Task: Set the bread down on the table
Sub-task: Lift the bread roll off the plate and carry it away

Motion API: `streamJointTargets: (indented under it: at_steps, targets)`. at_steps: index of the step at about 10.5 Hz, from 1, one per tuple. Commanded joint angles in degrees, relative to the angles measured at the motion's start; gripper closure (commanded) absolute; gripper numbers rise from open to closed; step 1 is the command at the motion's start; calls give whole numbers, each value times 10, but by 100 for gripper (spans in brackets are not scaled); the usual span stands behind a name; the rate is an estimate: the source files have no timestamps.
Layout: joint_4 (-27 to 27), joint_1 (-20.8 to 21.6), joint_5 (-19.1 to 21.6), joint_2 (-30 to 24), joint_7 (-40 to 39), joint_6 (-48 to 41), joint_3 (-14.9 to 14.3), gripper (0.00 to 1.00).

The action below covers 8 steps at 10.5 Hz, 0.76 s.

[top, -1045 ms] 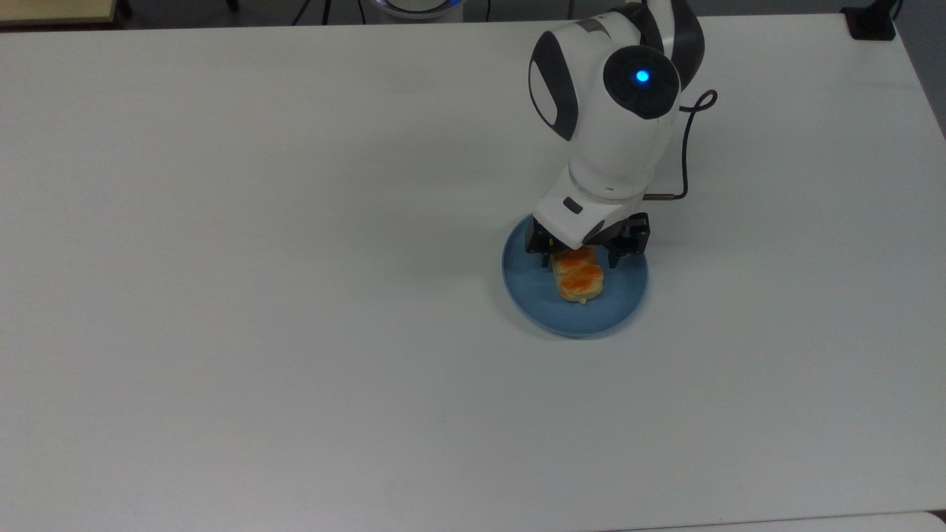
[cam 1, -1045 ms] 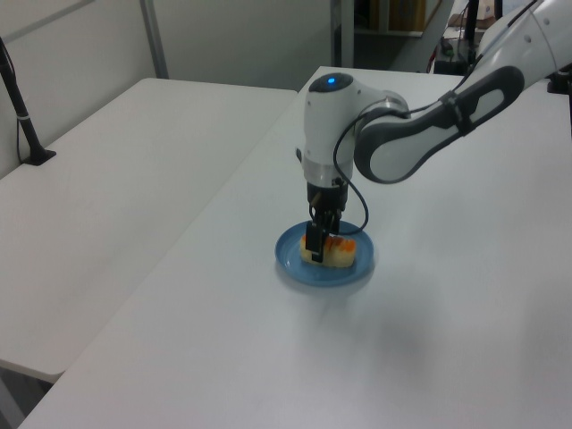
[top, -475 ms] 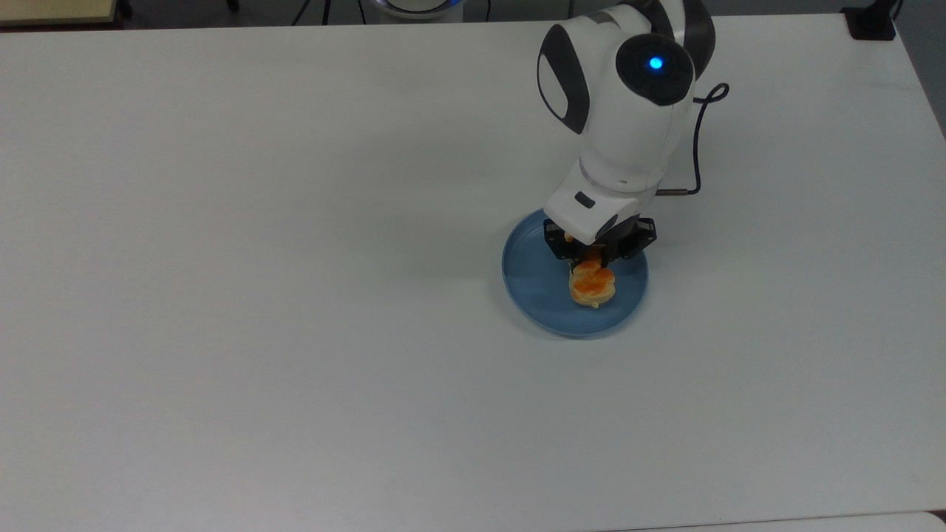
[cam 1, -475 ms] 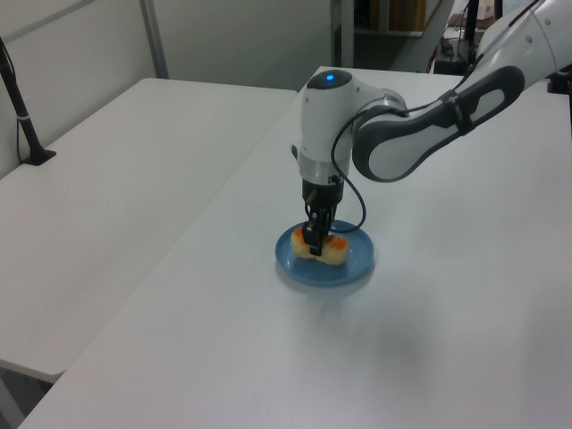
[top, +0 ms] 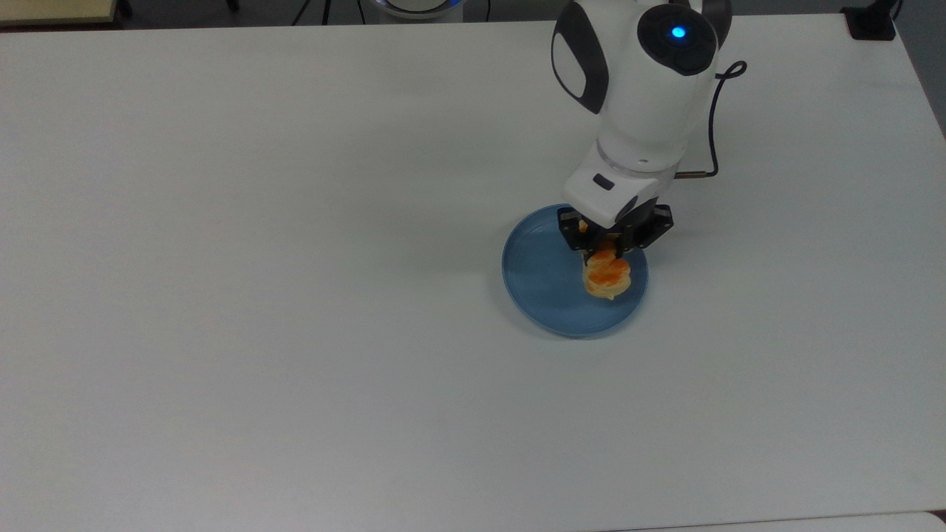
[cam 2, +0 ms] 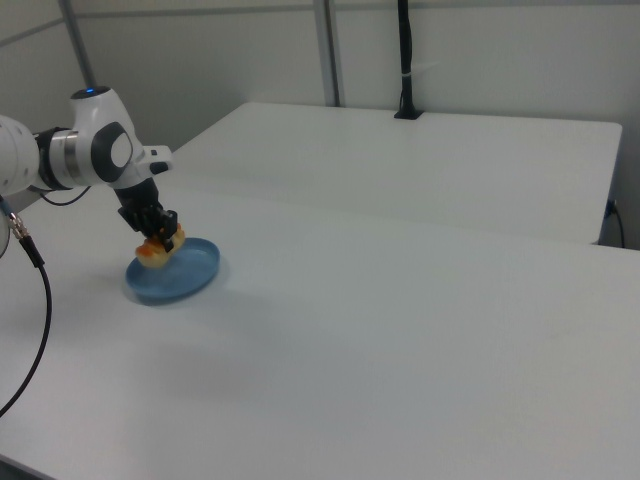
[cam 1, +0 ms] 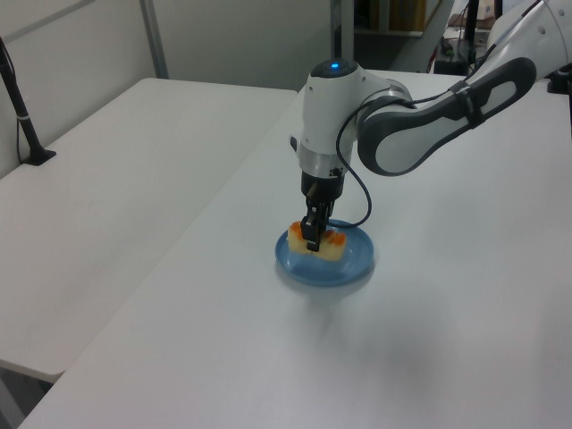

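Observation:
The bread (top: 607,275) (cam 1: 318,242) (cam 2: 156,251), a pale-tan loaf with orange-browned bumps, hangs lifted just above the round blue plate (top: 545,288) (cam 1: 347,268) (cam 2: 185,277). My gripper (top: 613,247) (cam 1: 313,234) (cam 2: 160,234) is shut on the bread, its black fingers clamping the loaf's sides from above. In the top view the loaf's far end is hidden under the gripper. The plate rests on the white table (top: 295,295) (cam 1: 429,340) (cam 2: 420,330).
A second white tabletop (cam 1: 116,170) (cam 2: 420,160) adjoins the one with the plate. A black post (cam 1: 22,125) (cam 2: 405,60) is clamped at its far edge. A black cable (top: 702,140) loops off the arm's wrist. Wide bare table lies all around the plate.
The gripper has closed on the bread and lifted it off the plate, drifting toward the top view's right. The plate has stayed put.

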Motion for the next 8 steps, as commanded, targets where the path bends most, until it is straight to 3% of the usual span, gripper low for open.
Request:
streamJointTargets:
  at_steps: [1,5,8]
  targets:
    - [-33,-50,-11,-46,-23,-19,-3,66]
    - [-34,-141,-12,-62,-95,-57,-2,66]
    - [-33,-259,-11,-61,-240,-58,-2,65]
